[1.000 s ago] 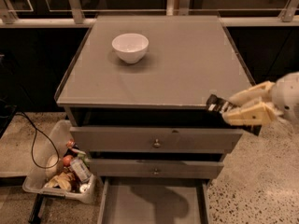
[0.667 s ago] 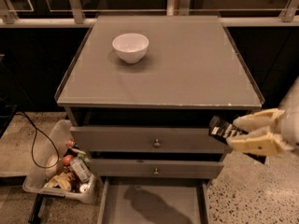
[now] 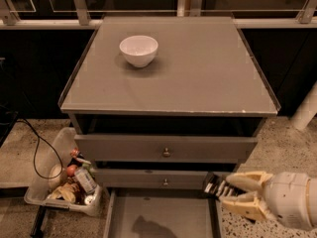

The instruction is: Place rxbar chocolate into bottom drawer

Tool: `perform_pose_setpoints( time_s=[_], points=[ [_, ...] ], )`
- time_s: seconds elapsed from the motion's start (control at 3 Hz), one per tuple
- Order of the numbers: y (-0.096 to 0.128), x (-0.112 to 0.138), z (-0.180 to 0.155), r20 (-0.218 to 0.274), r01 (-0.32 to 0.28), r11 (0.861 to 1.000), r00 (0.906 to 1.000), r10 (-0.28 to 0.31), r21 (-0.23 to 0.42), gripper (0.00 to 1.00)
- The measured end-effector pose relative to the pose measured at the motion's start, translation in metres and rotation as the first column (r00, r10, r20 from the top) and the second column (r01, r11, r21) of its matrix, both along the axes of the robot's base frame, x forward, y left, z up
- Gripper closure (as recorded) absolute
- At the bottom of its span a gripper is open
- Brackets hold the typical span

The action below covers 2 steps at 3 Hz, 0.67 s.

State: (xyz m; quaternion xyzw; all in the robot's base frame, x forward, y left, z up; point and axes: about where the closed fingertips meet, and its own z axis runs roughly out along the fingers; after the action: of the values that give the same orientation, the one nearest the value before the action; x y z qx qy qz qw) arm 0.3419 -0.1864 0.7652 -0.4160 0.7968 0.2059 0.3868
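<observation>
Rxbar chocolate is a light, flat bar in a glossy black wrapper, so I judge it slick and slightly bendy. It wants a pinch across its flat faces near the middle, firm enough that it cannot slide but not so hard that it creases. That is how I have it now: my gripper is closed on the bar's middle, one pale finger above and one below. The rest of the bar sticks out on both sides of the fingertips.

The bar hangs at the right-hand edge of the bottom drawer, roughly above its side wall and near its back. As far as I can tell it is clear of the gray floor. The drawer is pulled open toward me.

With so slippery a wrapper I expect the bar to fall away cleanly on release. I judge it should first sit further toward the drawer's middle, or it may catch the wall and tip outside.
</observation>
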Motion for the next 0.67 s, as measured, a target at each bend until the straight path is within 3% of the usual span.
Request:
perform_pose_setpoints(
  time_s=[0.33, 0.67],
  points=[
    [-0.0007, 0.0078, -0.0664, -0.054, 0.046, 0.999, 0.9975, -0.046, -0.012, 1.00],
    [-0.0007, 0.0078, -0.0665, -0.054, 0.046, 0.999, 0.9975, -0.046, -0.012, 1.00]
  ],
)
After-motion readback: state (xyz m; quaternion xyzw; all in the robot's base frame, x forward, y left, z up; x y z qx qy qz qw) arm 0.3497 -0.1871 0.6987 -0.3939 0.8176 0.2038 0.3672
